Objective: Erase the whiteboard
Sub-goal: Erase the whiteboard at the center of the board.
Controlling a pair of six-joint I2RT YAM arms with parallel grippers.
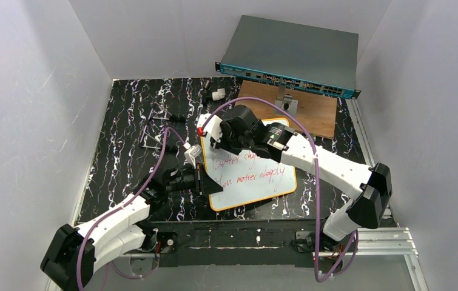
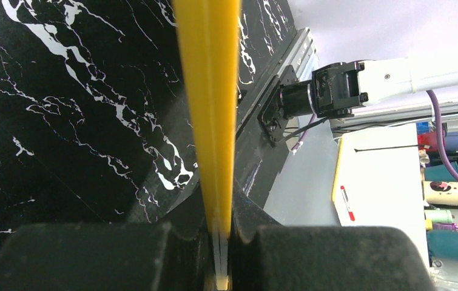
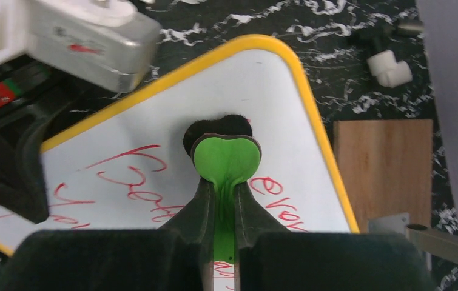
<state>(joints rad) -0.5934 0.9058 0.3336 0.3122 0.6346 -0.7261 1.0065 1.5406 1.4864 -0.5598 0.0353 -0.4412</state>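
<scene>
The whiteboard [image 1: 256,182], white with a yellow rim and red handwriting, is held tilted above the black marbled table. My left gripper [image 1: 205,182] is shut on its left edge; in the left wrist view the yellow rim [image 2: 209,91] runs up from between the shut jaws of the left gripper [image 2: 219,227]. My right gripper [image 1: 213,145] is over the board's far left corner. In the right wrist view the right gripper [image 3: 226,191] is shut on a green eraser [image 3: 226,160], whose black felt rests on the whiteboard [image 3: 153,115] above the red writing [image 3: 129,176].
A wooden board [image 1: 314,109] with a metal bracket [image 1: 287,103] lies just beyond the whiteboard, and a teal-faced network switch [image 1: 290,57] stands behind it. A white elbow fitting [image 1: 218,94] and a wire piece [image 1: 153,133] lie at the far left. White walls enclose the table.
</scene>
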